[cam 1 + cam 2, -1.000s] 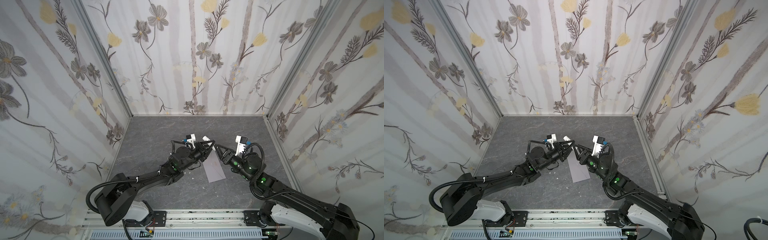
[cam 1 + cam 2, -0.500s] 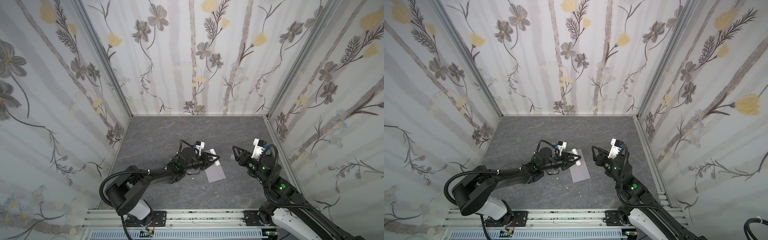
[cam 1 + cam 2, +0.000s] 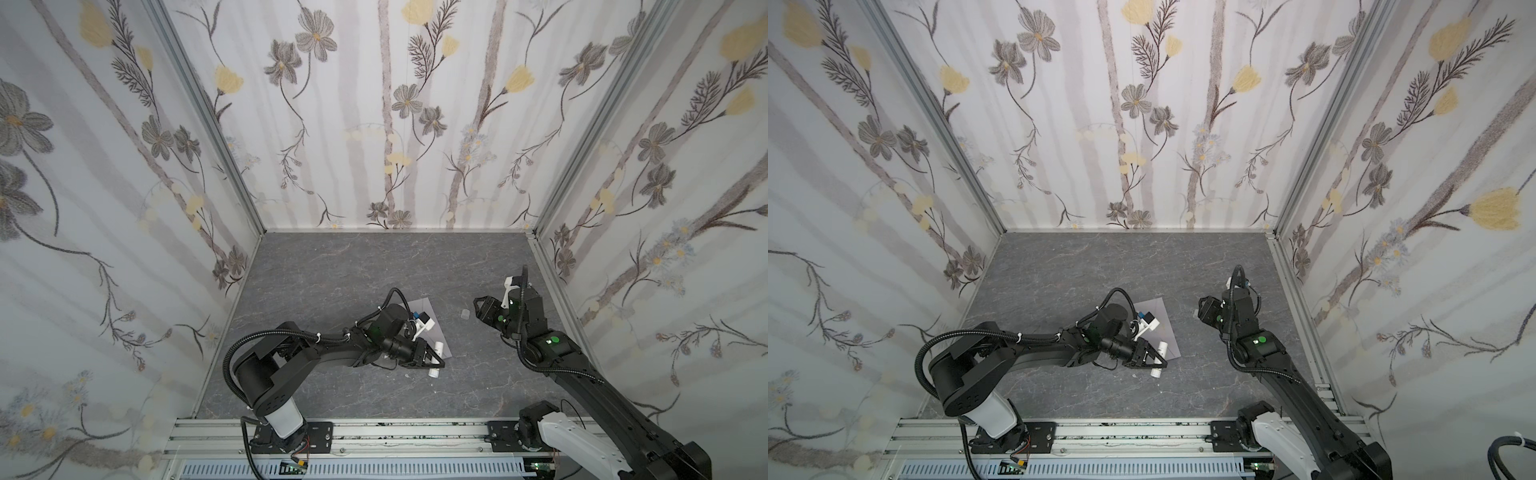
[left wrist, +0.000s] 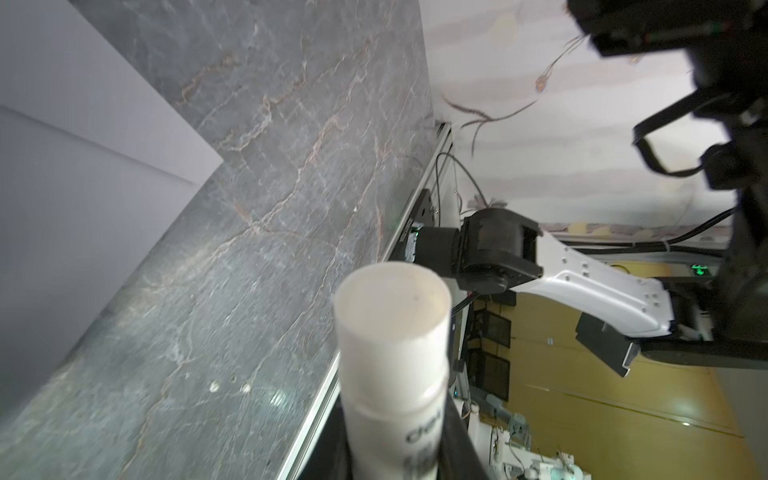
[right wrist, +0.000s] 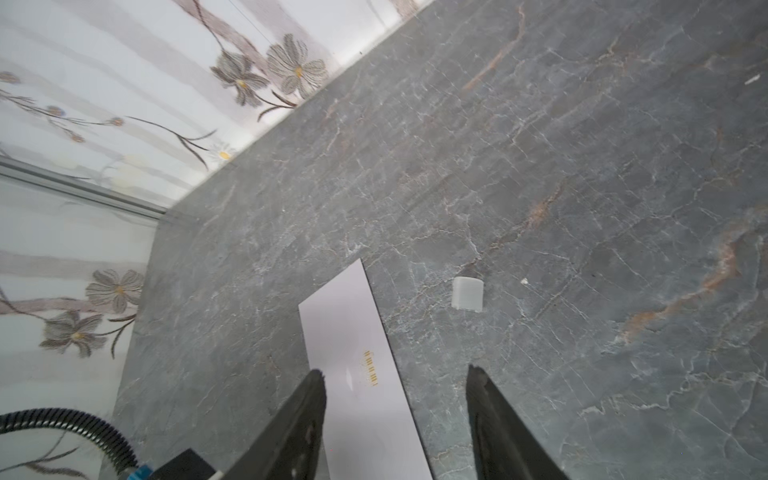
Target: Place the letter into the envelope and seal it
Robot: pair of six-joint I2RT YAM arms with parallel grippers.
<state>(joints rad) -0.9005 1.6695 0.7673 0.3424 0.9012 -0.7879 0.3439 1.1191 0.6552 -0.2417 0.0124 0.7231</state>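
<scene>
**Desk:** What are the claws doing?

**Photographer:** The left gripper [image 3: 434, 360] is clamped across a white glue stick [image 4: 392, 332], low and centre in both top views. The tube crosses the jaws roughly up and down the frame. One round end of it fills the bottom of the left wrist view. The right gripper [image 5: 395, 372] stands with its jaws apart, at the right of both top views.

**Desk:** And just beyond them?

**Photographer:** The envelope [image 3: 438, 328] lies flat on the grey marbled table [image 3: 332, 270], partly under the left wrist. Its long axis runs steeply from upper left to lower right in both top views. The tube's upper end sits over its lower right corner. In the right wrist view the envelope reaches from between the fingers towards mid-frame, and a small orange-yellow mark [image 5: 371, 368] shows near them.

**Desk:** Anything inside it?

**Photographer:** Only its outer face shows, so its contents cannot be told, nor which end carries the flap.

**Desk:** Further out?

**Photographer:** A small translucent cap [image 5: 467, 293] lies on bare table between the envelope and the right gripper, touching neither.
</scene>
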